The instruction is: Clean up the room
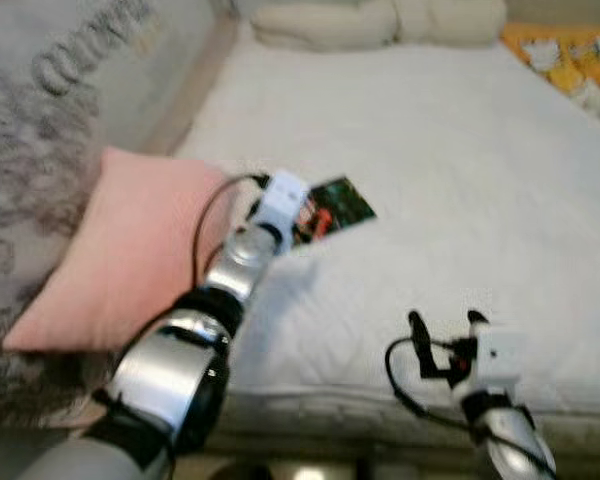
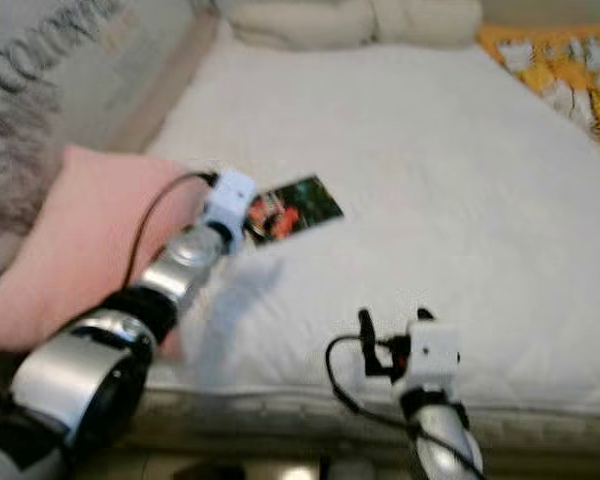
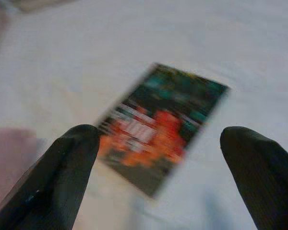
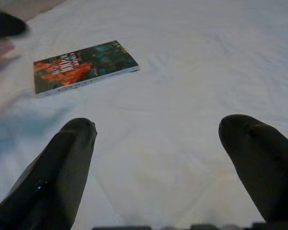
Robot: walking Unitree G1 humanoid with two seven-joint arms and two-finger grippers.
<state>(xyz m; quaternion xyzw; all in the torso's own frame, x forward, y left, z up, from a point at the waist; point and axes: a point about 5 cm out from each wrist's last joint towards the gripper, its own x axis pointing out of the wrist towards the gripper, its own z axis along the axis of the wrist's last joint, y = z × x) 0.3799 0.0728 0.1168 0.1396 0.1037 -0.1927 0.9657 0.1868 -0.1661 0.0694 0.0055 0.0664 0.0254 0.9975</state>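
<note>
**Thin book flat on soft bedding: a hard thing to pinch**

The likeliest trouble, judging from the scene, was a missed grasp. The book [image 1: 332, 209] lay flat on the white bed [image 1: 460, 160] with no edge raised, so the fingers [image 3: 67, 167] could have slid over the cover or pushed it away across the sheet rather than getting under it. The bedding looked soft; pressing down might have sunk the book and gathered sheet between the fingers along with it. A pinch on one corner alone could have let the book swing open or slip out on lifting. The pictures were blurred, so the aim itself may have been uncertain.

The book sat on the left half of the bed, just right of the pink pillow [image 1: 130, 255]. The left gripper [image 3: 165, 158] reached over the bed from the near left, spread wide and released, holding nothing. In the left wrist view the book lay ahead of and between its two fingers, a little farther out; whether the tips touched the cover could not be told.

The right gripper [image 4: 173, 158] hung at the near edge of the bed, also spread and empty, with the book well apart from it to the far left
</note>
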